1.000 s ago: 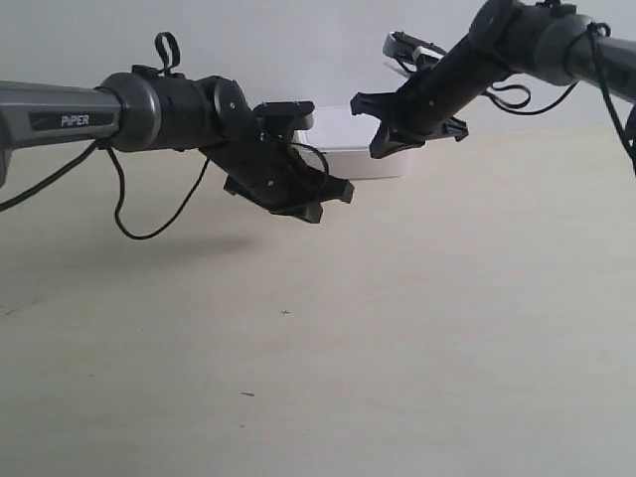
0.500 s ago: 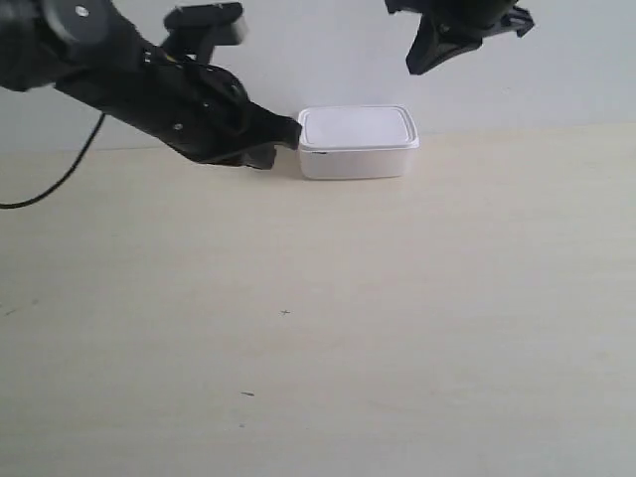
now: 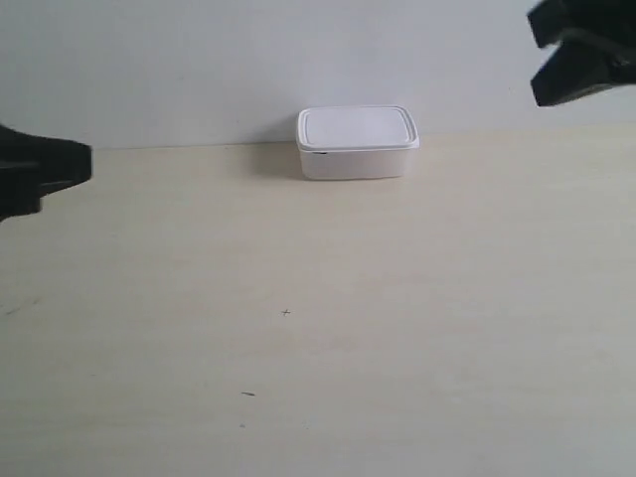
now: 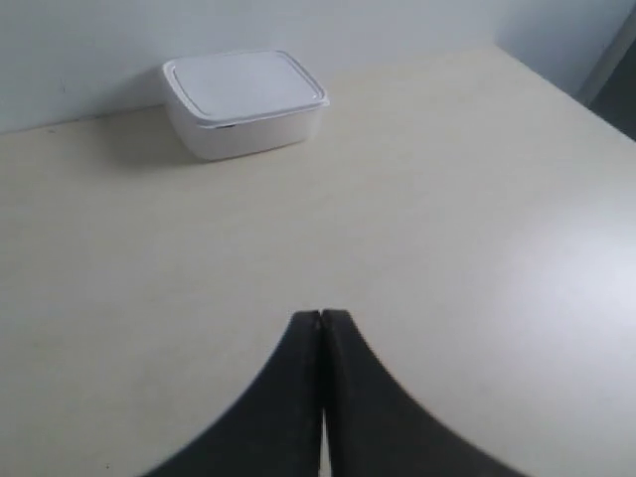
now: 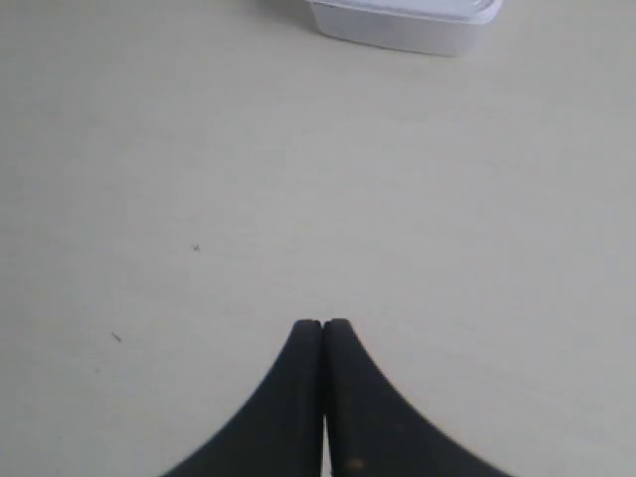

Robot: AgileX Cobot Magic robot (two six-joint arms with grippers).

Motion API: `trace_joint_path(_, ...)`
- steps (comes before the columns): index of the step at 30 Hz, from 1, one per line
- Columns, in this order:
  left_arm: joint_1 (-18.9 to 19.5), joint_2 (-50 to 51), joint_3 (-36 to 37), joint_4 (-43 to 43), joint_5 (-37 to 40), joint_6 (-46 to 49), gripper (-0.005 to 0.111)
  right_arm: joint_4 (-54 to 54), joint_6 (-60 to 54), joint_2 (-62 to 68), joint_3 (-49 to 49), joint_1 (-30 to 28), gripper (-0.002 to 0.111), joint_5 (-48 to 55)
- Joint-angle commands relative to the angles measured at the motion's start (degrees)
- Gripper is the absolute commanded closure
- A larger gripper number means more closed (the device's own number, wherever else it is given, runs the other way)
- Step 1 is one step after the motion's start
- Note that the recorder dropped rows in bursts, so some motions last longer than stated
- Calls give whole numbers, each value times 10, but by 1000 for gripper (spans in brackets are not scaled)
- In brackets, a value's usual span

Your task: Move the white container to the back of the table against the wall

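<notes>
The white container [image 3: 357, 142] rests lidded on the table [image 3: 397, 298], its back side by the wall [image 3: 199, 60]. Nothing touches it. The arm at the exterior view's left [image 3: 45, 174] shows only as a dark tip at the frame edge, far from the box. The arm at the exterior view's right [image 3: 581, 55] hangs high at the upper corner. In the left wrist view the container [image 4: 243, 99] lies well beyond my left gripper [image 4: 322, 318], which is shut on nothing. My right gripper [image 5: 323, 326] is also shut and empty, with the container [image 5: 407, 20] far ahead.
Two tiny dark specks [image 3: 286, 313] [image 3: 247, 394] mark the tabletop in front of the box. The left wrist view shows the table's side edge [image 4: 561, 89] with a dark gap [image 4: 621, 94] beyond it.
Both arms have pulled away from the container, one out to the exterior view's left edge, the other to its upper right corner. The container has stayed by the wall.
</notes>
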Motion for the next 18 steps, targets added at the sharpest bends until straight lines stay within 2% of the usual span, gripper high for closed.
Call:
trace_joint_path(1,1,-134,85,-5,-17,-6,107,3,-18,-202,186,-2,108,-61)
trace_joint_path(6,1,-259,168,-4,-19,-4,107,44,-16,-431,352,-2,108,-116)
trace_joint_path(7,1,-271,185,1,-34,-2,107,44,-16,-465,382,-2,108,-156)
trace_joint_path(8,1,-272,201,8,-69,1,107,44,-16,-483,408,-2,108,-204)
trace_joint_path(9,1,-268,228,27,-152,4,107,45,-16,-494,436,-2,108,-286)
trace_joint_path(12,1,-240,279,50,-353,4,107,46,-17,-486,485,-2,108,-423)
trace_joint_path(14,1,-217,297,50,-435,4,107,46,-15,-469,499,-2,108,-472)
trace_joint_path(18,1,-189,300,50,-450,4,107,46,-15,-441,503,-2,108,-482)
